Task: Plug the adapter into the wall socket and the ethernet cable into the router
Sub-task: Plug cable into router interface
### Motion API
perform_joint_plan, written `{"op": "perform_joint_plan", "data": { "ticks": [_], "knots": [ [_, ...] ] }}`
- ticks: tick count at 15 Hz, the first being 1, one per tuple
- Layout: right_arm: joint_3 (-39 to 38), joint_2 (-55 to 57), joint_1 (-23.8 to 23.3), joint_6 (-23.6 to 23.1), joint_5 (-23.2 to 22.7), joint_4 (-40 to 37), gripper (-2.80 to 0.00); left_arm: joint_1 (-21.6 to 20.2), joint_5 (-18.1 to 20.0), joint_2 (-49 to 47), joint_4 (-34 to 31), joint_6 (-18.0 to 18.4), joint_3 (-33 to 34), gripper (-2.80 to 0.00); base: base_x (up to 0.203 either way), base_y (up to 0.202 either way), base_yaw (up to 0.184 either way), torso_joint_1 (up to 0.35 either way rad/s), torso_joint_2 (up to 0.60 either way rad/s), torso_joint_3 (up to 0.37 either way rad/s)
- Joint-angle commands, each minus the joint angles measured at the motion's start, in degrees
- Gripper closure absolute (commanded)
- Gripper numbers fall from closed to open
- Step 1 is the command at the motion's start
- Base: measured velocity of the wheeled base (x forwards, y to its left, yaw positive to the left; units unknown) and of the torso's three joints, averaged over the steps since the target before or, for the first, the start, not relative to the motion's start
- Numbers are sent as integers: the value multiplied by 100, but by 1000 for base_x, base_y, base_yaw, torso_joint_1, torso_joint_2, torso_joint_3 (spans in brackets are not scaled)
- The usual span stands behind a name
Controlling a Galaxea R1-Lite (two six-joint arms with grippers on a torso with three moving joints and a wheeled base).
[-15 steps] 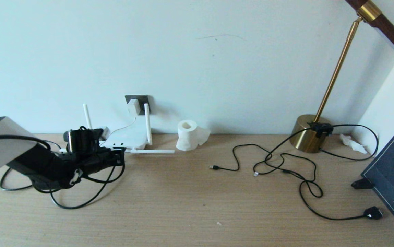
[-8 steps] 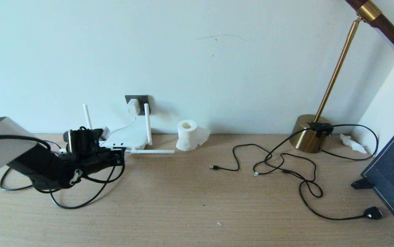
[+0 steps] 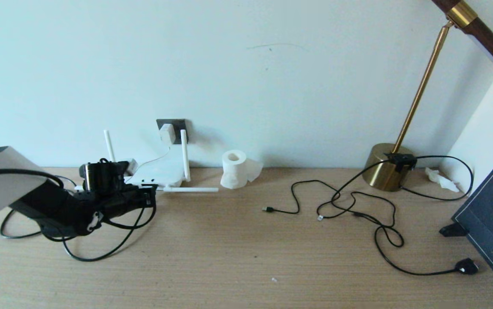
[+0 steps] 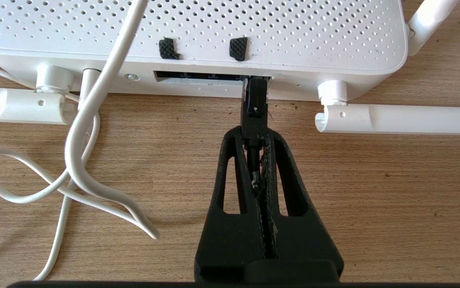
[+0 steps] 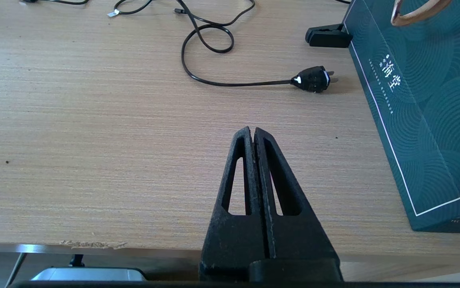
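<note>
The white router (image 4: 197, 36) lies against the wall at the table's left (image 3: 160, 171), two antennas folded flat on the wood. My left gripper (image 4: 255, 136) is shut on the ethernet cable just behind its black boot (image 4: 254, 108). The plug tip sits inside the right end of the router's dark port slot. Slack black cable (image 3: 100, 255) loops on the table under the arm. The white adapter (image 3: 167, 134) sits on the dark grey wall socket (image 3: 180, 125), with its thin cord (image 4: 89, 132) trailing to the router. My right gripper (image 5: 252, 132) is shut and empty near the table's front edge.
A tissue roll (image 3: 234, 168) stands right of the router. Thin black USB cables (image 3: 358, 206) tangle at centre right before a brass lamp base (image 3: 385, 171). A chunky black plug (image 5: 314, 79) lies beside a dark teal bag (image 5: 422, 120) at the right edge.
</note>
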State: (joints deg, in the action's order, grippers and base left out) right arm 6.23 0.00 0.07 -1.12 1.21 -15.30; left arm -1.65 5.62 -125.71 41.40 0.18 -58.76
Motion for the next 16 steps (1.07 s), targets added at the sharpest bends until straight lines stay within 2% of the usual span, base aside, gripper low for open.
{"op": "perform_joint_plan", "data": {
  "ticks": [1, 16],
  "knots": [
    [1, 9, 1, -2, 2, -9, 0, -2, 1, -41, 26, -1, -12, 0, 0, 0, 0, 0, 0, 0],
    [1, 9, 1, -2, 2, -9, 0, -2, 1, -226, 26, -1, -302, 0, 0, 0, 0, 0, 0, 0]
  ]
}}
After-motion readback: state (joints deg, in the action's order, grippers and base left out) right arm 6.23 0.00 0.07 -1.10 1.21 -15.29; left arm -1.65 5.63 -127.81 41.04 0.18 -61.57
